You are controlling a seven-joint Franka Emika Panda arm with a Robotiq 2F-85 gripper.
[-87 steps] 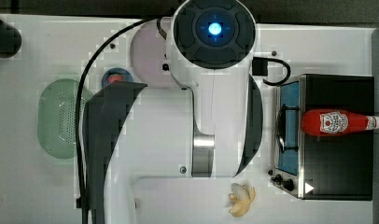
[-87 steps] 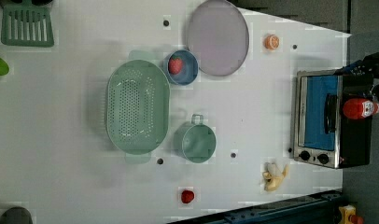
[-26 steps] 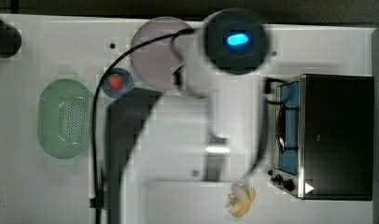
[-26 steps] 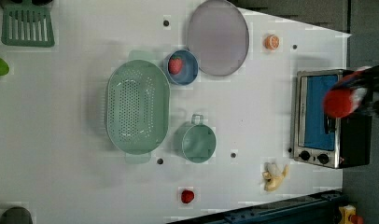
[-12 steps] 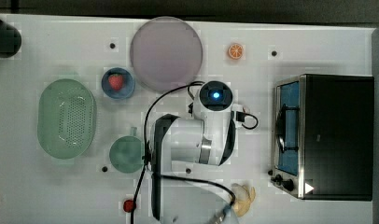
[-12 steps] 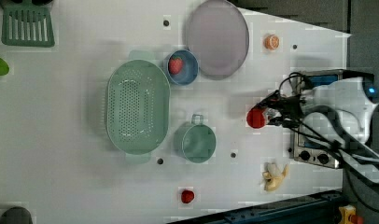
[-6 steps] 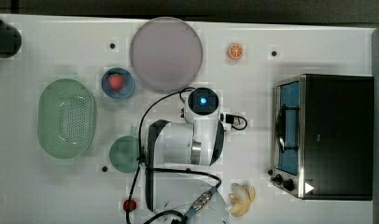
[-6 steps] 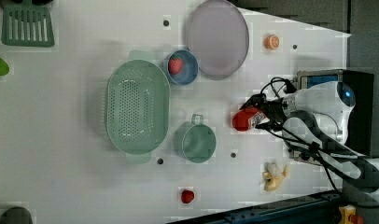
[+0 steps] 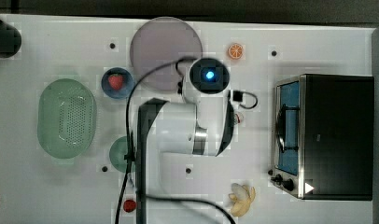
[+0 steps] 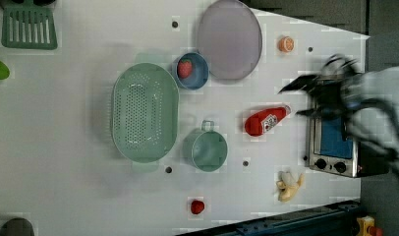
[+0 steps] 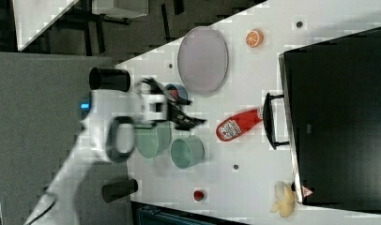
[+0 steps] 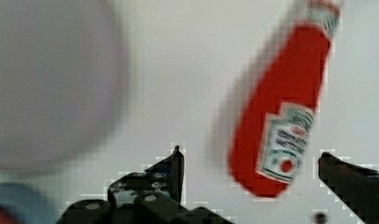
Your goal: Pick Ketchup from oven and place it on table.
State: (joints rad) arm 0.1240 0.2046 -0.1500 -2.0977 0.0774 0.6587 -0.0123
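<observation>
Ketchup [image 10: 266,120] is lying flat on the table [image 10: 79,162], between the green cup [image 10: 206,149] and the oven [image 10: 333,145]. Gripper [image 12: 250,161] is hanging above it, jaws spread wide, gripping nothing.

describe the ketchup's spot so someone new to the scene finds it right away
In the left view, start at the toaster oven on the white table. Just off its glass door, toward the green cup, the ketchup bottle lies on its side, white cap toward the oven. It is the only long red item; the other red things are small strawberries.
</observation>
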